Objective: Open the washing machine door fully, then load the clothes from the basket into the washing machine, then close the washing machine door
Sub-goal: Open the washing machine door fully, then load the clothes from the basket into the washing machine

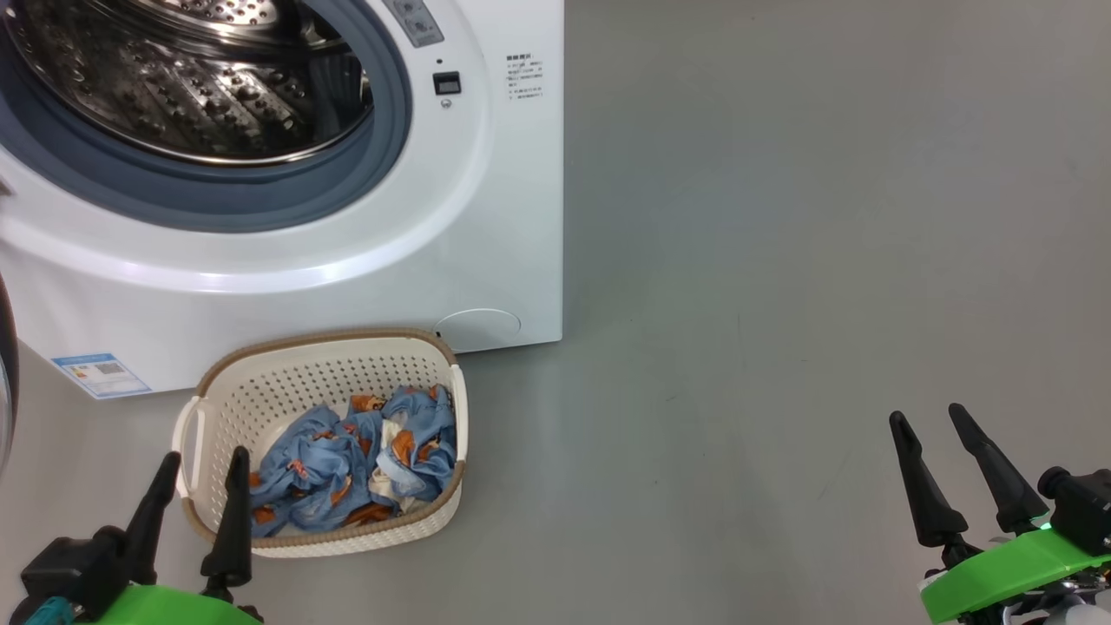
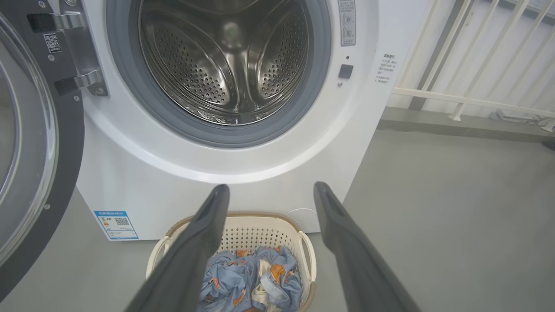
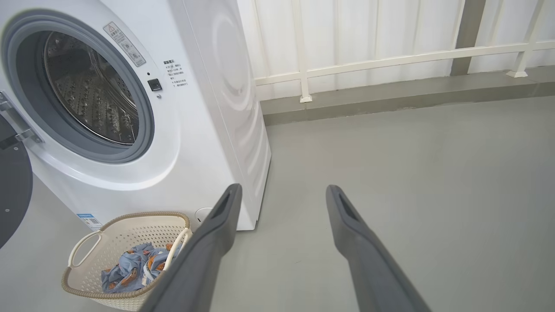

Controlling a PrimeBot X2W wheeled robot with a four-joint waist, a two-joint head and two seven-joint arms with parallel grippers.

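**Washer door open, clothes in the basket**

A white washing machine (image 1: 486,217) stands on a grey floor (image 1: 781,260). Its door (image 2: 39,173) is swung wide to the left on its hinge, exposing the steel drum (image 1: 200,78) inside a grey seal. The basket (image 1: 312,382) sits on the floor just in front of the machine's lower middle. The clothes (image 1: 364,460), blue with orange-brown print and some cream cloth, lie heaped in the basket, mostly toward its right side. The left claw (image 1: 204,458) hovers at the basket's near left edge, fingers spread apart and empty. The right claw (image 1: 927,417) is well apart to the right above bare floor, also spread wide and holding nothing.
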